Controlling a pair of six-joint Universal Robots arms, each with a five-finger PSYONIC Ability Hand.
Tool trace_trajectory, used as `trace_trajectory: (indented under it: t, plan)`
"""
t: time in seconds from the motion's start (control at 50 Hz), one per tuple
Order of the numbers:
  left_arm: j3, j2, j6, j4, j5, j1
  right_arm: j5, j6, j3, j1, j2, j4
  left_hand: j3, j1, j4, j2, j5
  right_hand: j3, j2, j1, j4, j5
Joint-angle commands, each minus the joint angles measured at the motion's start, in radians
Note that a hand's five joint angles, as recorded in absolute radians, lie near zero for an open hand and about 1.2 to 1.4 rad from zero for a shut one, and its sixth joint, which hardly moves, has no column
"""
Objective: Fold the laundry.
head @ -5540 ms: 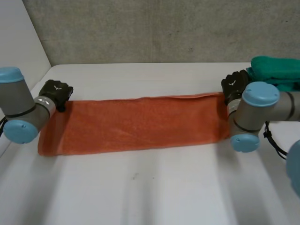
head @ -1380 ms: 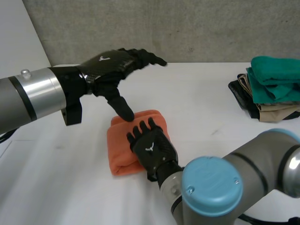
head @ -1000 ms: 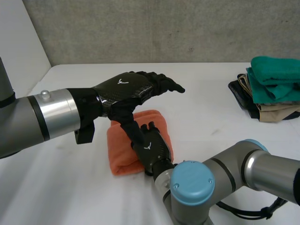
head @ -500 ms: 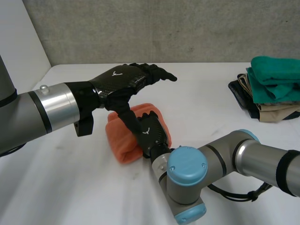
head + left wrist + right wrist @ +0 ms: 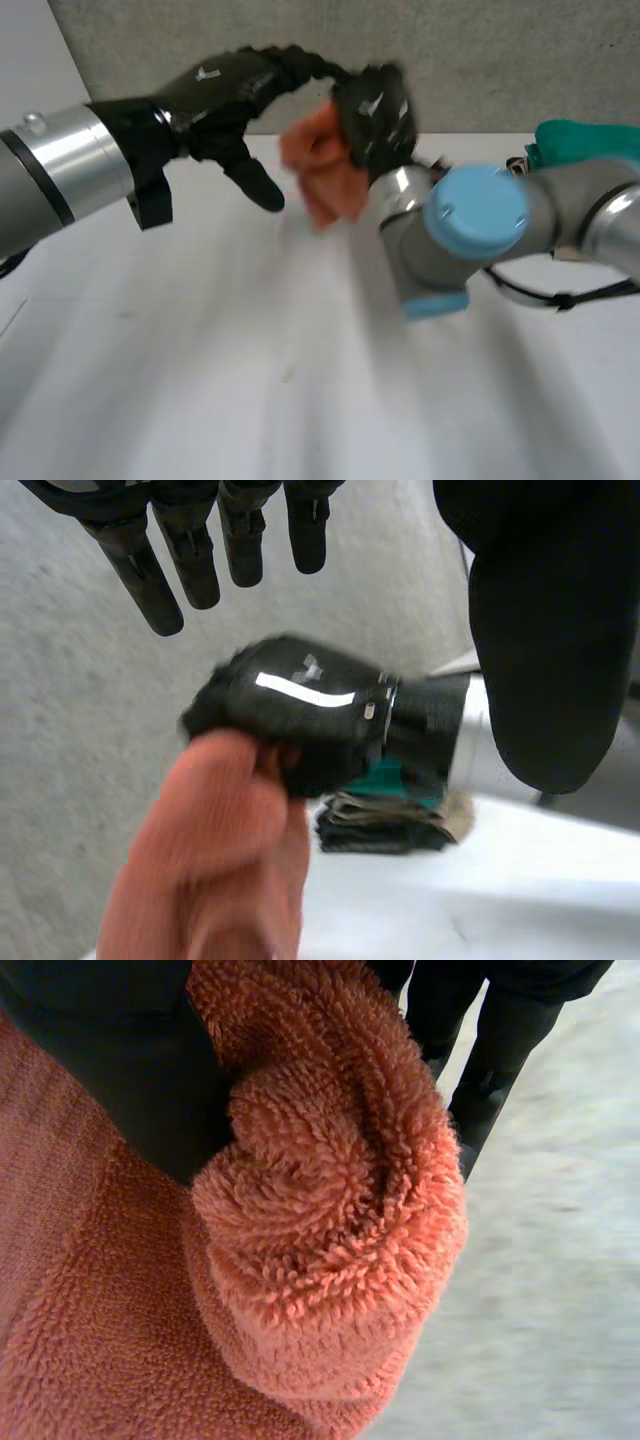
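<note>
Head view shows your right hand (image 5: pixel 375 105) curled round the folded orange towel (image 5: pixel 322 178), held above the bench (image 5: pixel 300 390), with your left hand (image 5: pixel 225 85) spread and empty beside it; a loose grip could let the folds slump open before reaching the pile (image 5: pixel 595 138).

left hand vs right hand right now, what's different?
Grip: the right hand is curled round the bunched orange towel, while the left hand holds nothing.
Fingers: the left hand's are loosely extended and apart, and the right hand's are closed into the cloth.
Shared: both are black, up off the table and close together, with the left hand's fingertips reaching toward the right hand.
</note>
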Motion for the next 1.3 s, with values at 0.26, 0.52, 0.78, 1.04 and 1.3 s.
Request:
trace_trajectory:
  t: [0.26,0.52,0.78,1.04,1.3]
  plan:
    - [-0.041,0.021,-0.111,0.122,-0.039,-0.048,-0.152,0.154,0.013,-0.593,-0.090,-0.094,-0.036,-0.012,-0.027,-0.033,-0.049,0.235,0.261,0.422,0.203,0.315]
    - [-0.110,-0.013,-0.055,0.133,-0.050,-0.091,-0.617,0.181,0.093,-0.880,0.203,-0.060,-0.036,-0.012,-0.027,-0.033,-0.049,0.235,0.261,0.422,0.203,0.315]
    - [-0.073,-0.010,-0.051,0.119,-0.051,-0.102,-0.504,0.301,0.137,-0.904,0.038,0.030,-0.036,-0.012,-0.027,-0.033,-0.049,-0.987,-0.960,-0.799,-1.019,-0.907]
    - [-0.084,0.042,-0.064,0.102,-0.062,-0.129,-0.473,0.415,0.212,-0.949,-0.227,0.366,-0.036,-0.012,-0.027,-0.033,-0.049,-0.987,-0.960,-0.799,-1.019,-0.907]
    - [-0.093,0.105,-0.111,0.137,-0.076,-0.135,0.088,-0.069,0.017,-1.004,-0.295,0.413,-0.036,-0.012,-0.027,-0.033,-0.049,-0.987,-0.960,-0.799,-1.019,-0.907]
